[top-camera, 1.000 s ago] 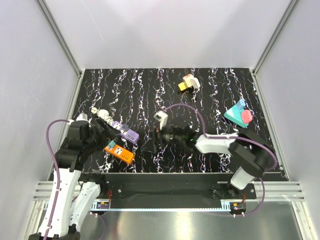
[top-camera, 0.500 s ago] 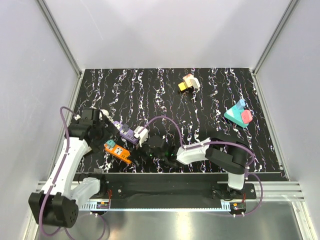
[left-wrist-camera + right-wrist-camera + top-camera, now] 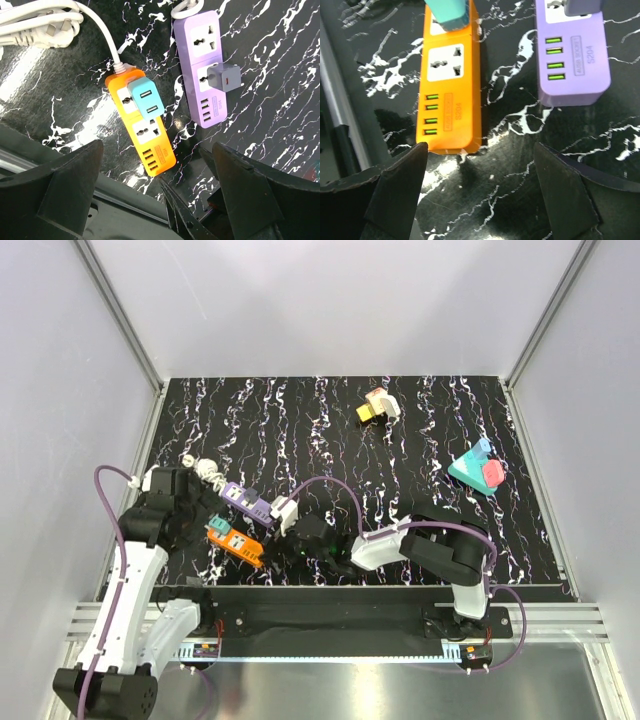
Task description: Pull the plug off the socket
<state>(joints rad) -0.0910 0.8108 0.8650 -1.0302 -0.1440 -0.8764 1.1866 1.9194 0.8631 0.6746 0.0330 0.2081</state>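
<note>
An orange power strip [image 3: 237, 542] lies near the front left with a teal plug [image 3: 146, 97] in its upper socket. It also shows in the left wrist view [image 3: 150, 142] and the right wrist view [image 3: 449, 85]. Beside it a purple power strip [image 3: 247, 502] carries a grey plug [image 3: 223, 78]. My left gripper [image 3: 195, 523] is open and empty, hovering just left of the orange strip. My right gripper [image 3: 290, 540] is open and empty, low over the table just right of both strips, with the ends of the strips between its fingers [image 3: 395, 190] in its wrist view.
The strips' white cables and a loose white plug [image 3: 200, 468] lie at the left edge. A yellow, white and pink object [image 3: 377, 406] sits at the back. A teal and pink object [image 3: 477, 468] sits at the right. The table's front rail [image 3: 320, 590] is close below the strips.
My right gripper has swung left from mid-table to just beside the strips. My left arm shifted up towards the strips, then drew back left. The strips have barely moved.
</note>
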